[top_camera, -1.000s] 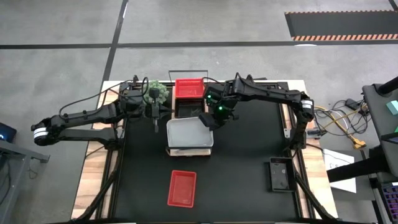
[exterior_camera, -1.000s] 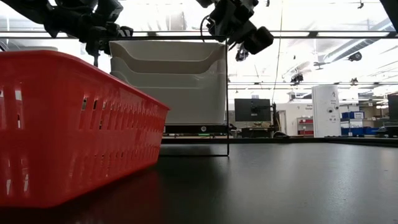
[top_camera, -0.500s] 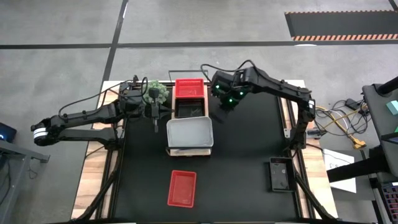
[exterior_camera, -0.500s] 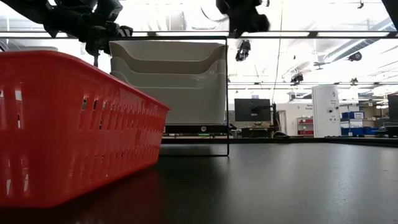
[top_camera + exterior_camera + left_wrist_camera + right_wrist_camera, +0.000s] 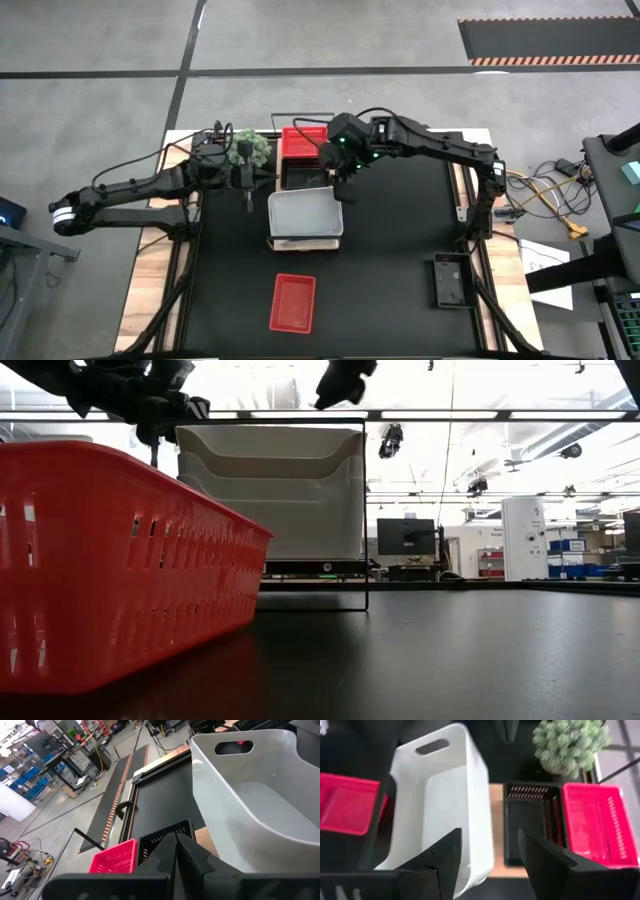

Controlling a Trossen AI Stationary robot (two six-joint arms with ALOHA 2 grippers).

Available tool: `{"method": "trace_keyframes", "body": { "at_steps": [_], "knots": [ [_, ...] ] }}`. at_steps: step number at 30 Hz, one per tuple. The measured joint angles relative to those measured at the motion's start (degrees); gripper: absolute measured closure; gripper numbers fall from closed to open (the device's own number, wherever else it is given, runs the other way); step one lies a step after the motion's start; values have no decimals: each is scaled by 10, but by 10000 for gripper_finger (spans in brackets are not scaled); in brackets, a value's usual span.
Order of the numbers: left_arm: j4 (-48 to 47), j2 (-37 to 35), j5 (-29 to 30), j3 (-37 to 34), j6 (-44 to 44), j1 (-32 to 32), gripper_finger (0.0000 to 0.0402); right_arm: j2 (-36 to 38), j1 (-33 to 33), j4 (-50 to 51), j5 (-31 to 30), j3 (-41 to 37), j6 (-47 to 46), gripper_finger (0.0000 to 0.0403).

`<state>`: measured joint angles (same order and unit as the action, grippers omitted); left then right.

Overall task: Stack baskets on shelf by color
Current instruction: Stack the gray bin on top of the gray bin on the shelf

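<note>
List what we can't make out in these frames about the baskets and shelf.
- Shelf: high view shows only a strip of wood; the white, black and red baskets cover the rest.
- Number of stacked white baskets: high view shows only the top one.
- Black basket contents: too dark and small in high view, part covered by the right gripper.
- Low view: the loose red basket blocks the left half.

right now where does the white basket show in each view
High view: white basket, centre, on the shelf.
Low view: upper middle, behind the red basket.
Left wrist view: right side.
Right wrist view: centre-left.
Shared landmark: the black basket beside it, except in the low view.
</note>
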<state>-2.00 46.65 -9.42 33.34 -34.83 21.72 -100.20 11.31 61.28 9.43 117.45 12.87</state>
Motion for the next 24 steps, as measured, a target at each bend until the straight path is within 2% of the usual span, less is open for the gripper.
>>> {"method": "trace_keyframes", "body": {
  "at_steps": [4, 9, 15, 24],
  "knots": [
    [0, -3, 18, 0, 0, 0, 402, 0, 0, -41, 2, -27, 20, 212],
    [-1, -3, 30, 0, 1, 0, 402, -2, -1, -65, 45, -51, 12, 211],
    [0, -3, 30, 0, 1, 0, 402, -2, -2, -94, 46, -85, -22, 211],
    [0, -3, 30, 0, 1, 0, 402, -2, -2, -136, 47, -130, -26, 211]
  ]
}}
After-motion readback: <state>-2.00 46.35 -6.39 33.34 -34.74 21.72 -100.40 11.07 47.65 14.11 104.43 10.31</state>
